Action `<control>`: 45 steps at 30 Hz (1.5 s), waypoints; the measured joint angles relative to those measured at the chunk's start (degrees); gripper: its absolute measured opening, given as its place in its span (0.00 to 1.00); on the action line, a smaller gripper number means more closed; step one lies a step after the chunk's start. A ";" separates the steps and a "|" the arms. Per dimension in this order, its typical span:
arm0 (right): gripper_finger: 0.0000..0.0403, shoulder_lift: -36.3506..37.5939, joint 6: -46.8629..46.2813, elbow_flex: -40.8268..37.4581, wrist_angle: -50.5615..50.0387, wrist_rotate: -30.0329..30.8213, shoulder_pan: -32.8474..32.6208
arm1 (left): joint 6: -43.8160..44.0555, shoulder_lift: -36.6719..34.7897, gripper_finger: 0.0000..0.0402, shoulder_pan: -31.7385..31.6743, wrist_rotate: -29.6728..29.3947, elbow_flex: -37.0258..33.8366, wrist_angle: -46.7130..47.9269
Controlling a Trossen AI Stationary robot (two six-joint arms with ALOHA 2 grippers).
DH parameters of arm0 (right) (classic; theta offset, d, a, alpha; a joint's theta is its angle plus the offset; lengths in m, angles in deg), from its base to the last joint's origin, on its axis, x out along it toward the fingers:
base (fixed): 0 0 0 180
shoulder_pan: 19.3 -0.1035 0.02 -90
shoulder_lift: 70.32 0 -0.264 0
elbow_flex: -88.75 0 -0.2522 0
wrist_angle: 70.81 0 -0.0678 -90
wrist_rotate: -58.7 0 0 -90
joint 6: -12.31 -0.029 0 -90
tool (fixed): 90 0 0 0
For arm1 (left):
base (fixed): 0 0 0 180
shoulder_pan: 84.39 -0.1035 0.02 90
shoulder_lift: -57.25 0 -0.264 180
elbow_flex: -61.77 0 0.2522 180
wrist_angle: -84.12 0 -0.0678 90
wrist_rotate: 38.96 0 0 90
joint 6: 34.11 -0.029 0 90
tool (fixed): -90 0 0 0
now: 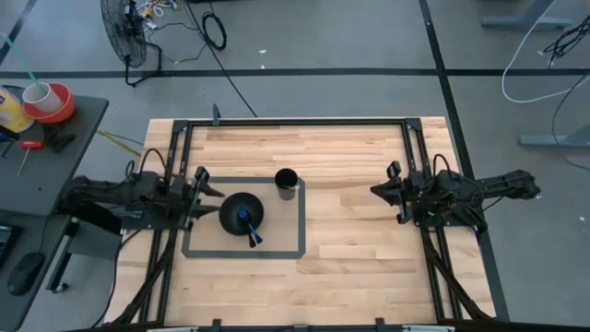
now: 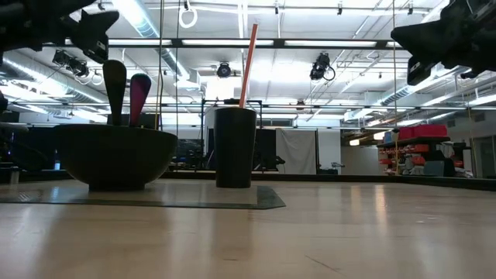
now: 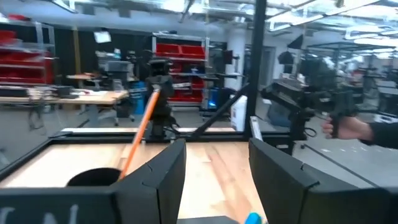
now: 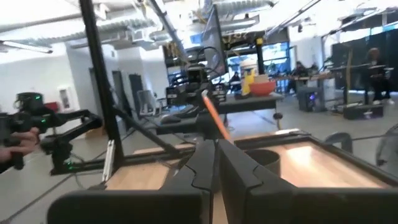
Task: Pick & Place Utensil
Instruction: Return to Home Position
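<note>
Left claw (image 1: 210, 197): hovers over the left edge of the table (image 1: 350, 267), just beside the black bowl (image 1: 230, 210) and clear of it. Its fingers (image 3: 163, 182) stand spread, with nothing between them.
Right claw (image 1: 378, 191): hangs over the right side of the table, well apart from the cup and the bowl. Its fingers (image 4: 208, 169) are pressed together and hold nothing.
Black bowl: sits on the table in the middle of a rectangle of dark tape (image 1: 301, 226).
Blue fork (image 1: 250, 228): lies in the bowl, and its handle sticks out over the rim on the side toward the table's front edge.
Black spoon (image 2: 115, 89): stands in the bowl. In the low view its handle rises above the rim, right next to the fork's handle.
Black cup (image 1: 286, 183): stands upright near the tape rectangle's far edge, to the right of the bowl and not touching it.
Orange straw (image 2: 248, 66): stands in the cup, leaning slightly, and reaches well above its rim.
</note>
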 joint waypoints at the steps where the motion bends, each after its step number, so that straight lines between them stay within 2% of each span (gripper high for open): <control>1: 0.06 0.23 -0.14 0.00 -0.74 -0.65 0.00 | -0.06 -1.15 0.45 0.00 -0.84 -0.88 0.08; 6: 0.06 0.32 -1.03 0.00 -3.22 -2.24 0.00 | -0.27 -6.37 0.45 -0.02 -3.23 -7.00 -0.62; 15: 0.06 2.79 1.88 0.00 -3.05 1.45 0.00 | -0.71 -6.20 0.45 0.11 -3.68 -7.03 -0.49; 26: 0.06 2.79 2.09 0.02 -8.81 2.25 0.00 | -1.56 -5.99 0.45 0.11 -5.34 -7.06 1.98; 31: 0.06 4.37 4.45 0.02 -6.91 -3.01 1.08 | -1.58 -5.99 0.45 0.11 -5.41 -7.07 3.38; 37: 0.06 6.67 4.64 0.04 -11.19 0.16 4.95 | -1.54 -5.97 0.45 0.11 -5.43 -7.07 4.76; 42: 0.06 7.20 2.35 0.04 -11.88 -6.99 7.07 | -1.54 -5.98 0.45 0.11 -5.43 -7.09 5.35; 45: 0.06 7.12 1.32 0.04 -14.03 -6.66 7.21 | -1.57 -5.97 0.45 0.11 -5.49 -7.09 5.38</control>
